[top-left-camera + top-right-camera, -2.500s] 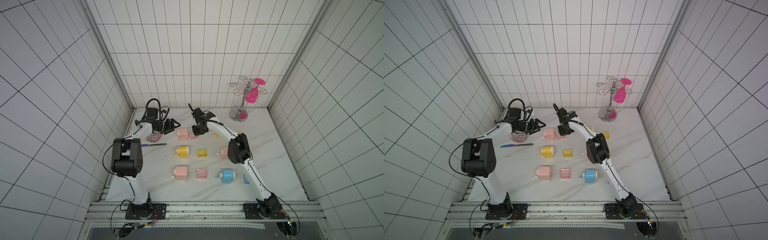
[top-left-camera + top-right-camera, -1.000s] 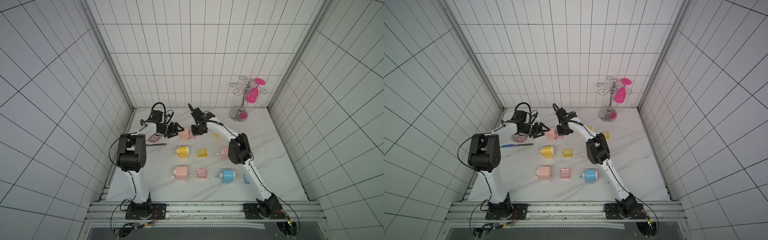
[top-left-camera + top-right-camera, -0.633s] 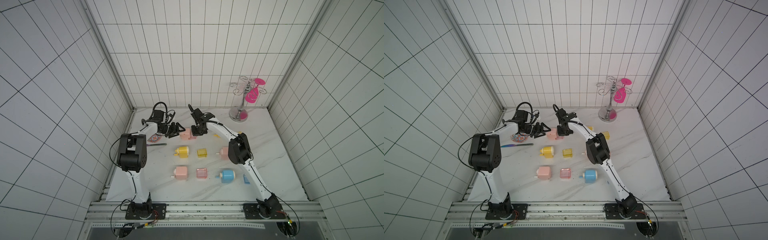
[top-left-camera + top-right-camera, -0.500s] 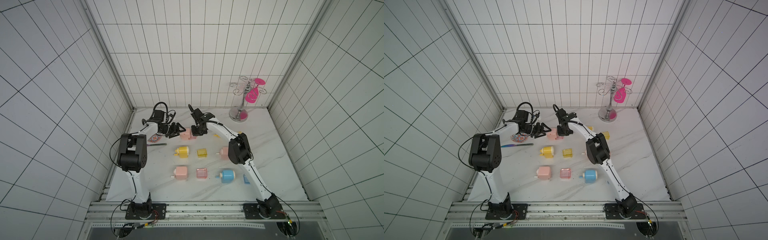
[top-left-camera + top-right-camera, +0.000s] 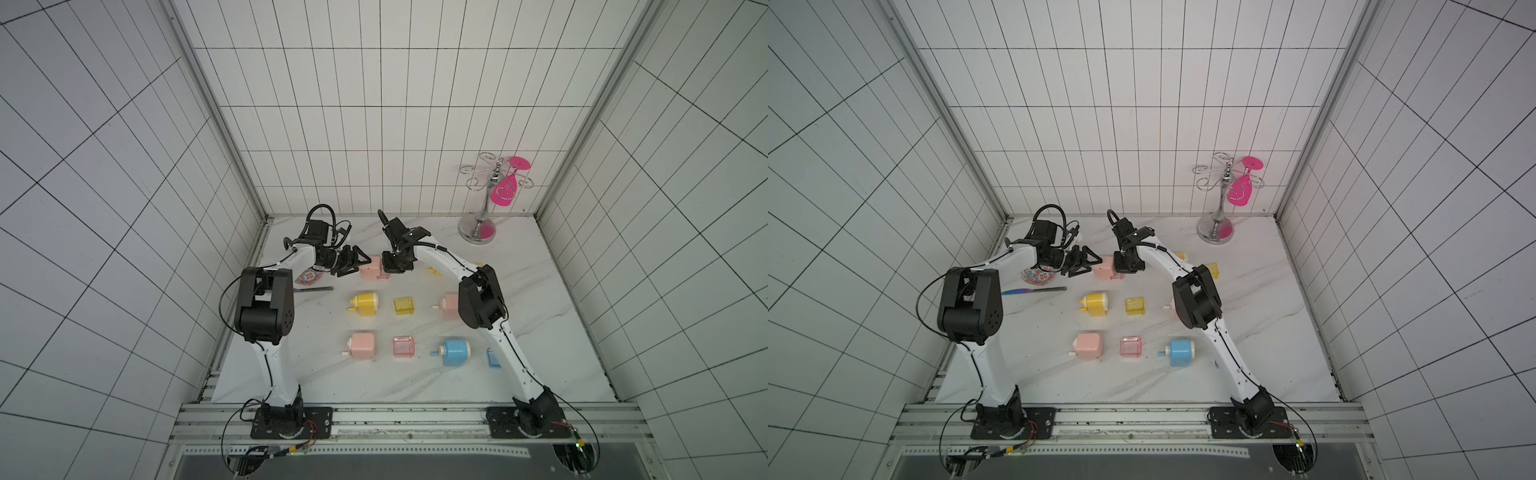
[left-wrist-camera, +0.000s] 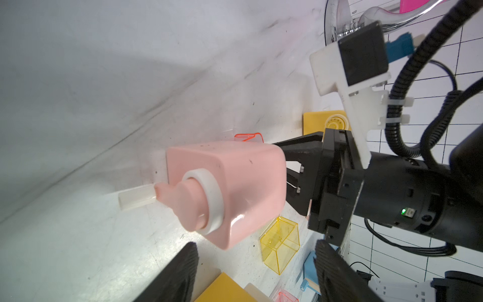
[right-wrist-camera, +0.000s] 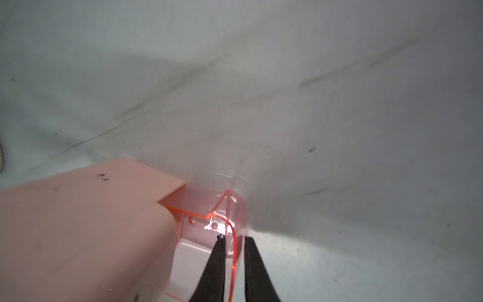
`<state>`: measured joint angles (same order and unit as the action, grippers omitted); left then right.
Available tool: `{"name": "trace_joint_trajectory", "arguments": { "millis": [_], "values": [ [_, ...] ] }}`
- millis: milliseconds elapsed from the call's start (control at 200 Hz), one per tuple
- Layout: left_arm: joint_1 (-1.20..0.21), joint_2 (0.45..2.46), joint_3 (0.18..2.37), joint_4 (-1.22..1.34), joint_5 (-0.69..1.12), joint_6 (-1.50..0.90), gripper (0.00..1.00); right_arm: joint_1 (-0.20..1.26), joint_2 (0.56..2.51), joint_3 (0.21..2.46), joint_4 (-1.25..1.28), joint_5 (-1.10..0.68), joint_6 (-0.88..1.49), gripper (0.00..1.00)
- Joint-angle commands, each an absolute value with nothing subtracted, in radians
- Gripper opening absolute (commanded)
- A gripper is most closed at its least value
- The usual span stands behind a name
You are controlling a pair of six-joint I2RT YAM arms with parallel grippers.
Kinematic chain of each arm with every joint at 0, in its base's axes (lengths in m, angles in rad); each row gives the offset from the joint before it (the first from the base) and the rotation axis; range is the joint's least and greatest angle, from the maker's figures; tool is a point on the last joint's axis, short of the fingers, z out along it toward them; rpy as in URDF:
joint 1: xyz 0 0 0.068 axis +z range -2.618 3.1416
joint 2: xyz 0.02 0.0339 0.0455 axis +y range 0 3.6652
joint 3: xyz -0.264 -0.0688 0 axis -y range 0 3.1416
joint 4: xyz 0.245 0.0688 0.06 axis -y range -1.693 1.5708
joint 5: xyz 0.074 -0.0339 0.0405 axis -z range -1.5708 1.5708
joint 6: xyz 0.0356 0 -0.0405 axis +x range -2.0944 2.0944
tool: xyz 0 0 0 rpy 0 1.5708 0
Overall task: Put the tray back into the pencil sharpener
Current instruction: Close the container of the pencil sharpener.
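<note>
Right wrist view: tray point(image 7: 209, 206) half inside sharpener point(image 7: 78, 222), insertion unfinished.
Slightly spread, the right pincer point(image 7: 234, 237) straddles its wall; left pincer point(image 6: 256, 243) spread, empty; next, probably push home.

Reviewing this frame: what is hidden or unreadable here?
How deep the tray sits: in the right wrist view the pink pencil sharpener covers its inner end.
Same tray, both top views: mostly under the right gripper.
The blue tray: in a top view the right arm hides most of it.
The second pink sharpener: half behind that arm's elbow in the top left view, almost wholly in the top right.

links point(image 5: 276, 370): white | joints point(image 5: 264, 309): black | cable point(image 6: 398, 83): black, corrugated | left claw point(image 6: 254, 248): black
</note>
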<state>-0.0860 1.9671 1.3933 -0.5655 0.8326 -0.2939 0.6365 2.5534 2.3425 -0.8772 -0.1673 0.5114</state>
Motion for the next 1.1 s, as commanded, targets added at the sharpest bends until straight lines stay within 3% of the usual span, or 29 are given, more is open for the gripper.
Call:
{"name": "trace_joint_trajectory", "arguments": {
  "millis": [0, 295, 510, 580, 710, 790, 1094],
  "values": [
    [-0.089, 1.985, 1.420, -0.569, 0.846, -0.272, 0.74, 0.632, 2.503, 2.310, -0.873, -0.190, 0.525, 0.25],
    [-0.087, 1.979, 1.420, -0.568, 0.838, -0.272, 0.74, 0.595, 2.402, 2.173, -0.787, -0.214, 0.538, 0.40],
    [-0.083, 1.973, 1.419, -0.570, 0.837, -0.272, 0.74, 0.584, 2.336, 2.135, -0.779, -0.182, 0.533, 0.44],
    [-0.080, 1.970, 1.420, -0.573, 0.835, -0.271, 0.74, 0.582, 2.326, 2.132, -0.788, -0.153, 0.528, 0.39],
    [-0.076, 1.968, 1.425, -0.583, 0.821, -0.264, 0.74, 0.579, 2.354, 2.171, -0.845, -0.113, 0.513, 0.17],
    [-0.073, 1.968, 1.432, -0.596, 0.808, -0.255, 0.74, 0.579, 2.377, 2.193, -0.873, -0.107, 0.508, 0.09],
    [-0.066, 1.978, 1.447, -0.594, 0.787, -0.259, 0.74, 0.579, 2.462, 2.248, -0.917, -0.105, 0.513, 0.08]
  ]
}}
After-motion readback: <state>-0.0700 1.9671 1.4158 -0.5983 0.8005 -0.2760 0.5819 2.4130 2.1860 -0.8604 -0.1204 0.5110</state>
